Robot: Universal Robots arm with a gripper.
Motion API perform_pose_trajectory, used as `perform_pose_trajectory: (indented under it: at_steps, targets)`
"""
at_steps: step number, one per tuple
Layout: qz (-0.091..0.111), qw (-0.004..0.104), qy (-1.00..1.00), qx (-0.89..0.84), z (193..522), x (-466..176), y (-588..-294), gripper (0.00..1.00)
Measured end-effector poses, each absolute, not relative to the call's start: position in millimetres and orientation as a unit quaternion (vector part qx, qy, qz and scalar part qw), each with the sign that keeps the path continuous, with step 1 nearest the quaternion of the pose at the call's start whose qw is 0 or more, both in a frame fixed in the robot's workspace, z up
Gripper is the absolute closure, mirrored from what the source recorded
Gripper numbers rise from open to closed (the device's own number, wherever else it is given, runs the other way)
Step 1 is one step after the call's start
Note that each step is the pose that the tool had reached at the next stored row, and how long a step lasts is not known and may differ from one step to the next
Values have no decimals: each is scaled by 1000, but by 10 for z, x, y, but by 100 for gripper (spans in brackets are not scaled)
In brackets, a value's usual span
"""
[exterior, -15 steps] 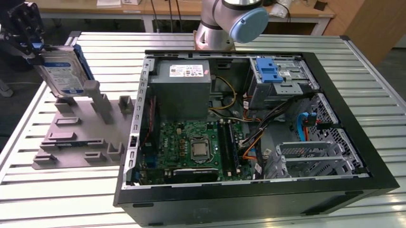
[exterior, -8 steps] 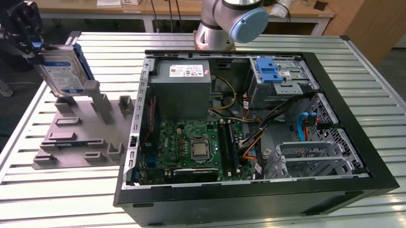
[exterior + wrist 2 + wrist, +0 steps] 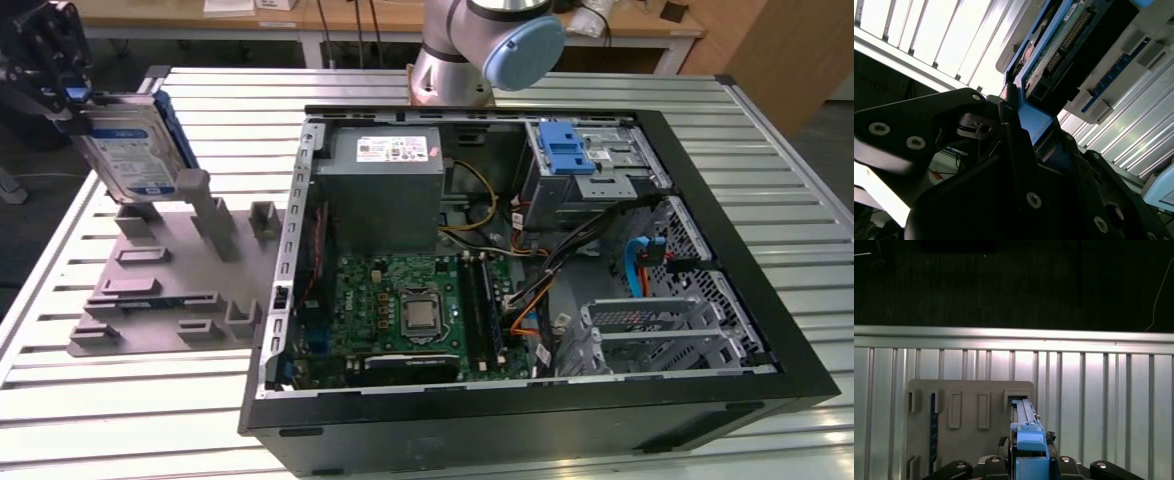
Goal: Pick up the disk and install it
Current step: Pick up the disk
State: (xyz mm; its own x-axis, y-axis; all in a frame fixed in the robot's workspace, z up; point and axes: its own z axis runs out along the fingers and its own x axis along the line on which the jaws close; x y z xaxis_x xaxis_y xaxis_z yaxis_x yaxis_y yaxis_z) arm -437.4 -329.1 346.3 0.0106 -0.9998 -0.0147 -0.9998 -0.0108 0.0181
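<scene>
The disk (image 3: 130,152) is a silver hard drive with a blue-and-white label and a blue bracket. It stands on edge at the exterior view's left, over the grey holder plate (image 3: 167,285). My gripper (image 3: 74,100) is shut on its top end. The disk's lower end sits level with the holder's tall posts (image 3: 200,200); I cannot tell if it touches them. In the first wrist view the disk (image 3: 1026,432) is edge-on between my black fingers (image 3: 996,462), above a slot in the holder (image 3: 969,420). The second wrist view shows the disk's circuit-board side (image 3: 1059,50).
An open black computer case (image 3: 534,400) lies on the slatted metal table (image 3: 134,420), to the right of the holder. Inside are a grey power supply (image 3: 387,185), a motherboard (image 3: 414,310), cables and a drive cage with a blue latch (image 3: 567,150). The arm's base (image 3: 467,50) stands behind the case.
</scene>
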Motion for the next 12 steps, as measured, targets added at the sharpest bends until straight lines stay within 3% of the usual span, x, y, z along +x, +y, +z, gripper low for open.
perform_pose_trajectory:
  at_steps: [12]
  targets:
    - [-12,1,-703,711,3505,-4374,-3291,64]
